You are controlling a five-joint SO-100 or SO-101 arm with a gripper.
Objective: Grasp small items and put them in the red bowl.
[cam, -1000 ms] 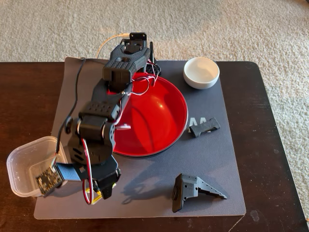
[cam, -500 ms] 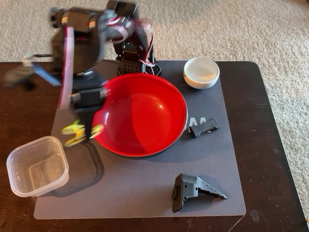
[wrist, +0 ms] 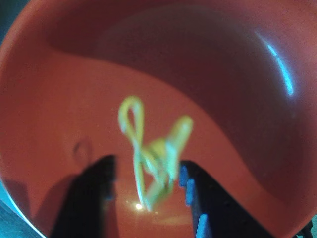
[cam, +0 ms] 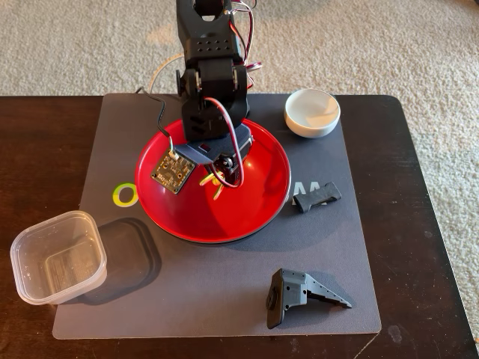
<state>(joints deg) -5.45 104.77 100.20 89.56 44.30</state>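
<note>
Wrist view: end effector spread, yellow clip between fingers, w/ red bowl below; fixed view hides gap.

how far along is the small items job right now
Nothing clearly rests in the red bowl yet. The gripper is over it, open, with the yellow clip between its jaws. Outside remain the bracket, ribbed piece, clear tub and white dish.
</note>
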